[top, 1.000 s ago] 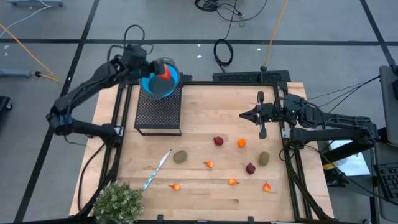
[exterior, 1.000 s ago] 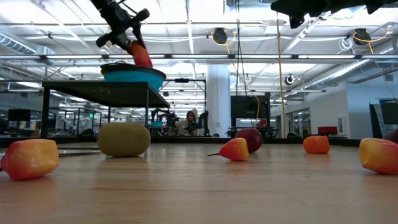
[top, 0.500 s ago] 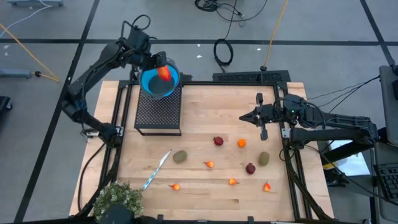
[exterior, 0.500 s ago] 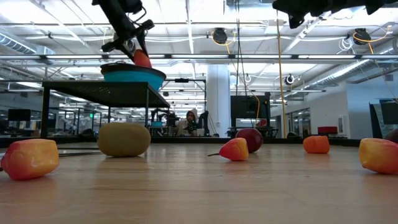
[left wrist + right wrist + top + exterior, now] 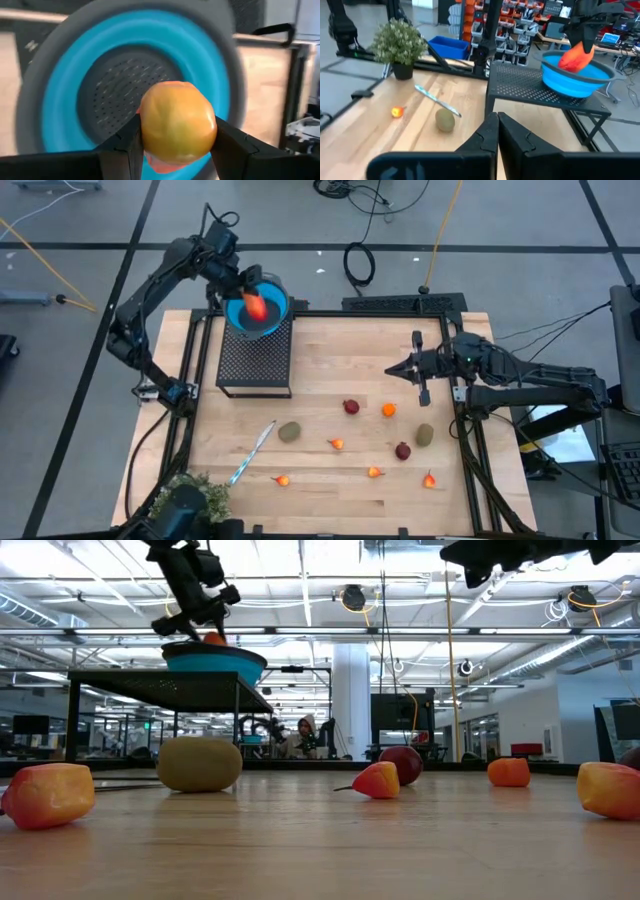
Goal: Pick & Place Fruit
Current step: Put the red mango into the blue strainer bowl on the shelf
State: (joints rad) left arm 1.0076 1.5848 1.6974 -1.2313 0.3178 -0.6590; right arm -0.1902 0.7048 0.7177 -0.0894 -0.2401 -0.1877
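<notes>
From above, the left gripper (image 5: 254, 300) held the long red-orange fruit (image 5: 257, 307) over the blue bowl (image 5: 262, 318), its fingers clamped on the piece. The bowl sat on a black mesh stand (image 5: 254, 360) at the far left of the wooden counter (image 5: 330, 350). The right gripper (image 5: 393, 368) hovered over the counter's right side with its fingers pressed together, holding nothing. The other fruit lay across the near half of the counter: an olive-brown oval (image 5: 290, 432), a dark red ball (image 5: 351, 407), an orange bit (image 5: 388, 410). A blue-handled knife (image 5: 252, 451) lay beside the oval, and a green plant (image 5: 190, 500) stood at the near left corner.

At counter height, the red-orange piece (image 5: 214, 638) showed just above the bowl's rim (image 5: 215, 662), between the left fingers (image 5: 196, 624).

The left wrist view showed the fruit (image 5: 177, 125) gripped on both sides by the fingers (image 5: 125, 145), directly above the bowl's blue inside (image 5: 65, 90).

The right wrist view showed its own fingers (image 5: 492, 132) shut tight, with the bowl (image 5: 577, 75) and the held fruit (image 5: 576, 56) farther off.
</notes>
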